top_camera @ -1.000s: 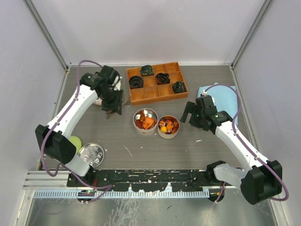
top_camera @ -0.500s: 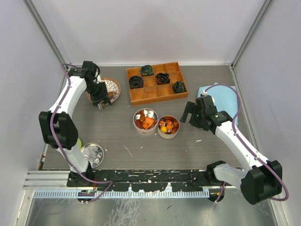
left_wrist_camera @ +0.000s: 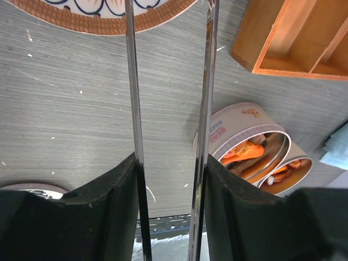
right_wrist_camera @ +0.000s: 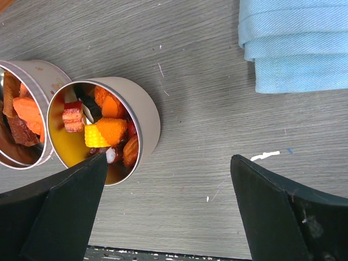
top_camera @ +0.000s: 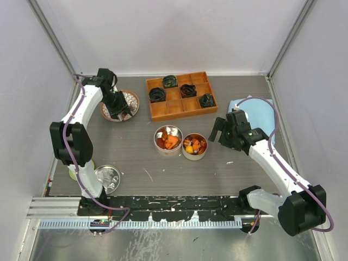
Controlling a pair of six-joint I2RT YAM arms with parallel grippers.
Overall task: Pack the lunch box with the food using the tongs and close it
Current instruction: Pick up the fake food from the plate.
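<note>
While the left end effector [left_wrist_camera: 169,163] clamps the tongs [left_wrist_camera: 133,109], two thin shiny silver arms at 10 o'clock on the desk [top_camera: 244,174] by the plate [left_wrist_camera: 81,22], the right end effector [right_wrist_camera: 168,160] gapes wide beside orange-yellow food [right_wrist_camera: 106,130].

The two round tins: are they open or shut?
Both open: the left tin and right tin have no lids, and food shows inside each.
</note>
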